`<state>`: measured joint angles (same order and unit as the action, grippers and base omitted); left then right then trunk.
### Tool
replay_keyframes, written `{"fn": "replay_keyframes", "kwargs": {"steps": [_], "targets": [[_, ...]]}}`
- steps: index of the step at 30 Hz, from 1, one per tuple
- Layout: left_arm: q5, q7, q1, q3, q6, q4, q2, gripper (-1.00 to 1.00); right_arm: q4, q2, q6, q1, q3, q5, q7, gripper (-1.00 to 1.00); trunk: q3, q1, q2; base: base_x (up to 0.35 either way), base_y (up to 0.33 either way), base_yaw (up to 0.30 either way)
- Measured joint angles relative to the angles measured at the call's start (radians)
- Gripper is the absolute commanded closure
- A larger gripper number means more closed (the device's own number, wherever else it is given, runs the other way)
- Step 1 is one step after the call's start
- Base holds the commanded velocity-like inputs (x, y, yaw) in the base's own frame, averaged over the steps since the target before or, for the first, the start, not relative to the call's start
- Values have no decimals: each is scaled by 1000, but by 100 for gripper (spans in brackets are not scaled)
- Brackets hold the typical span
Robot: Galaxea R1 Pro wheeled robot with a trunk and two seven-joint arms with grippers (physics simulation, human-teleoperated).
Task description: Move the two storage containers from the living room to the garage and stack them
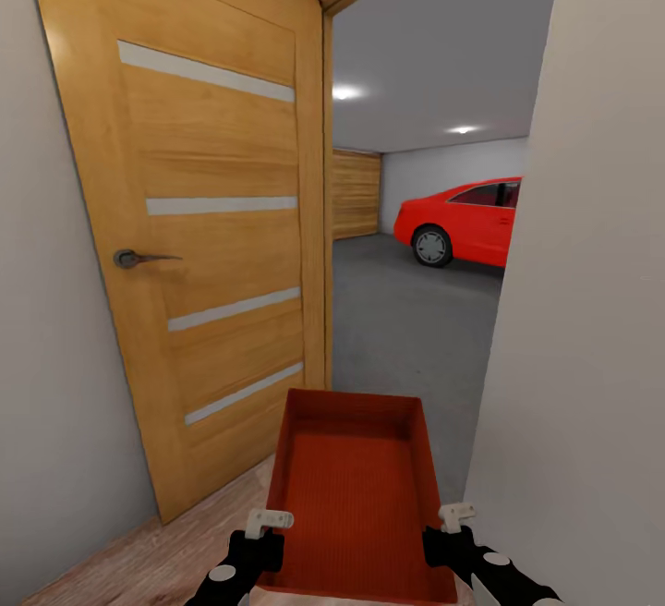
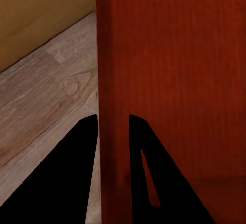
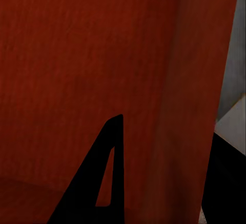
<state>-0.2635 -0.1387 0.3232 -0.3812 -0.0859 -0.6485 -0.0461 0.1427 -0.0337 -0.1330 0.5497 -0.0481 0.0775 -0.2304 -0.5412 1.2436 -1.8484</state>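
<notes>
The robot is facing an open doorway (image 1: 416,218), carrying one bin (image 1: 356,495) low between its two arms, the long axis pointing straight ahead toward the garage floor (image 1: 406,310) and the red car (image 1: 466,218) beyond. The left gripper (image 1: 265,532) is grasping the bin's left wall, fingers (image 2: 77,172) straddling it, while the right gripper (image 1: 453,525) is likewise pinching the right wall. The wooden door (image 1: 203,218) is standing close on the left and a white wall (image 1: 591,310) on the right, so I judge the passage tight.

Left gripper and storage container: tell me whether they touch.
Touching. The left wrist view shows the left gripper with its fingers straddling the storage container wall, no gap.
</notes>
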Motion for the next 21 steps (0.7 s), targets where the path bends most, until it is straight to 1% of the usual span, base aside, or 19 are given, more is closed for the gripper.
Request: {"fn": "replay_keyframes", "kwargs": {"steps": [5,10,17,21], "targets": [[0,0,0,0,0,0,0,100,0,0,0,0,0,0,0,100,2,0,0,0,0,-261],[-2,0,0,0,-1,1,0,100,0,0,2,0,0,1,0,100,2,0,0,40,0,-57],[-1,1,0,0,-1,3,0,100,0,0,5,0,0,2,0,100,2,-1,0,294,5,-4],[-2,0,0,1,-2,3,-1,100,0,0,5,0,0,2,0,100,2,0,0,268,174,0]]}}
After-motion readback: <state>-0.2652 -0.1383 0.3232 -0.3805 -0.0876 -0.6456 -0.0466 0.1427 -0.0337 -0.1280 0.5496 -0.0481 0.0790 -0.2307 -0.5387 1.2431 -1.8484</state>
